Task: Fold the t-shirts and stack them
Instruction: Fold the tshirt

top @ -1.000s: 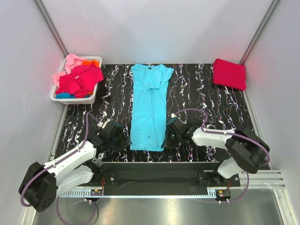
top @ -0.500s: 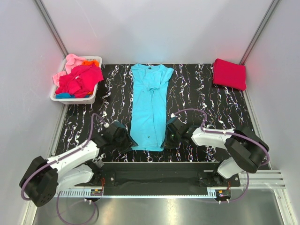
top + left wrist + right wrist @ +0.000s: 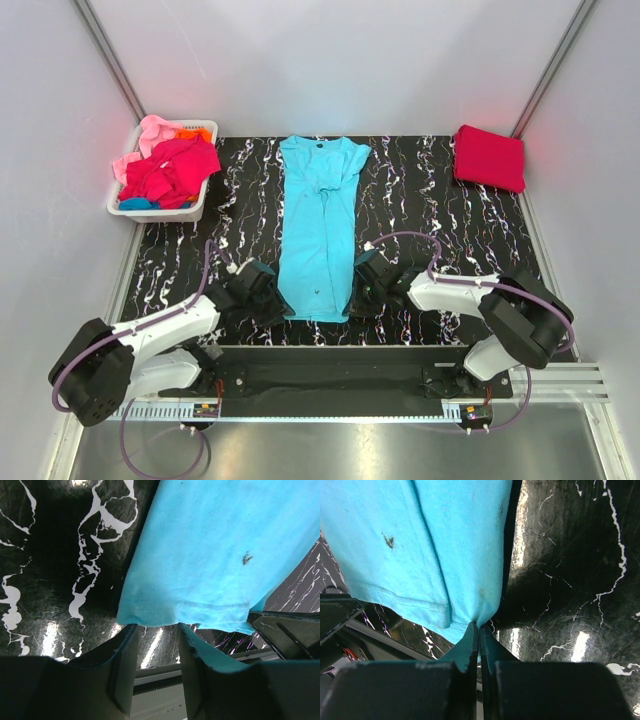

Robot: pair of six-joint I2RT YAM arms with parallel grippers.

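A turquoise t-shirt (image 3: 320, 230) lies folded into a long strip down the middle of the black marbled table, collar at the far end. My left gripper (image 3: 275, 300) is at the near-left corner of its hem (image 3: 165, 611). It is open, its two fingers (image 3: 122, 665) straddling that hem edge with a gap between them. My right gripper (image 3: 479, 627) is shut on the near-right hem corner, bunching the cloth (image 3: 420, 540). A folded crimson t-shirt (image 3: 490, 157) rests at the far right.
A white basket (image 3: 150, 212) at the far left holds crumpled magenta-red (image 3: 175, 170), pink (image 3: 150, 135), orange and blue shirts. White walls enclose the table on three sides. The arm bases and a metal rail (image 3: 330, 410) run along the near edge.
My left gripper has slid right, up to the turquoise shirt's near-left hem corner, and its jaws have narrowed a little. The right gripper has stayed put, shut on the hem.
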